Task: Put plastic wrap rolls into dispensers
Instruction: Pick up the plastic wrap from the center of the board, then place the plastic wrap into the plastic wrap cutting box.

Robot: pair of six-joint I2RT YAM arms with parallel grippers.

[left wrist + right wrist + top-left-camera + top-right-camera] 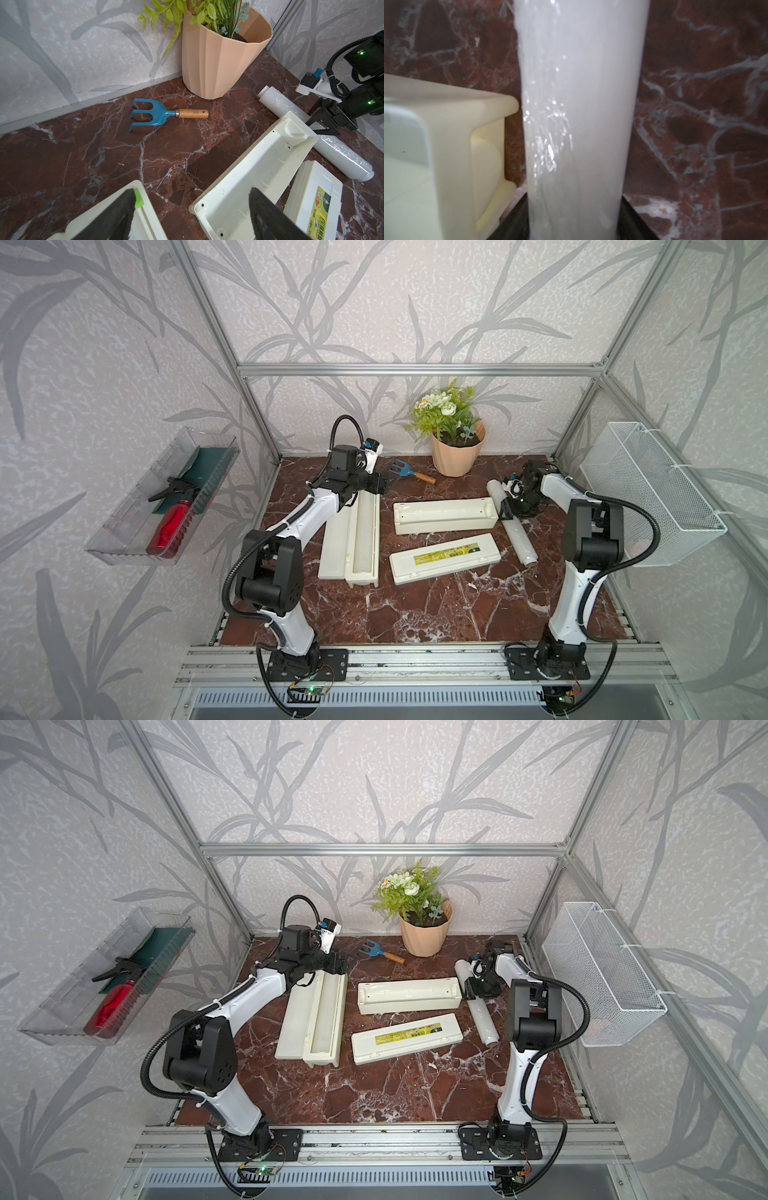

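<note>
Plastic wrap roll snug between fingers of right hand

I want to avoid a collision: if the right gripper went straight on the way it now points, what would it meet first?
The plastic wrap roll: the right gripper points down at it, one finger on each side, with the tabletop beneath. Whether the fingers already touch it is unclear.

Count: 2 dispensers, both open: left dispenser, middle dispenser. 1 labelled lid. 1 wrap roll on tabletop. 1 hand rake, 1 potted plant, 1 wire basket, 1 clear bin, 1 spray bottle.
</note>
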